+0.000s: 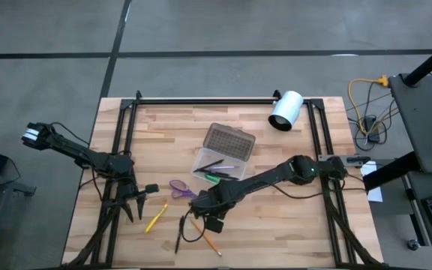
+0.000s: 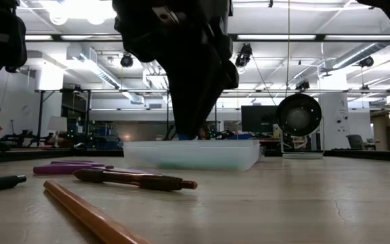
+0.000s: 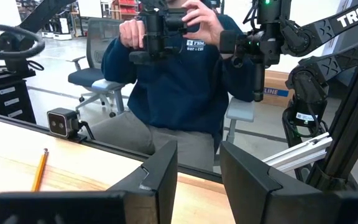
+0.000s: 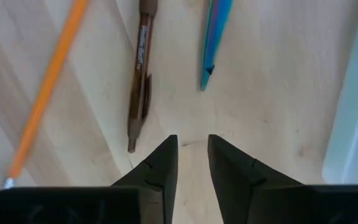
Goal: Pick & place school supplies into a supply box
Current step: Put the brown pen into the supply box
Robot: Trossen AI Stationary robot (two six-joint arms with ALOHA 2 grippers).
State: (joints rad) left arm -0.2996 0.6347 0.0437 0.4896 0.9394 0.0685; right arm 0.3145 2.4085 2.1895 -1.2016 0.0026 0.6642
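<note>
The clear supply box (image 1: 214, 166) lies at the table's middle with its grey dotted lid (image 1: 229, 140) swung open toward the far edge. Green, black and purple pens (image 1: 220, 175) lie inside it. My right gripper (image 1: 203, 205) hangs open just near of the box, fingertips (image 4: 192, 152) low over bare wood. Ahead of it lie a brown pen (image 4: 140, 74), an orange pencil (image 4: 45, 93) and the blue-green blades of scissors. The scissors' purple handles and a yellow pen (image 1: 156, 218) lie flat to its left. My left gripper (image 1: 136, 199) waits open at the table's left.
A white cylinder (image 1: 286, 110) lies on its side at the far right. A black frame rail (image 1: 201, 100) runs along the far edge. In the left wrist view a person (image 3: 179, 74) sits beyond the table. Bare wood shows right of the box.
</note>
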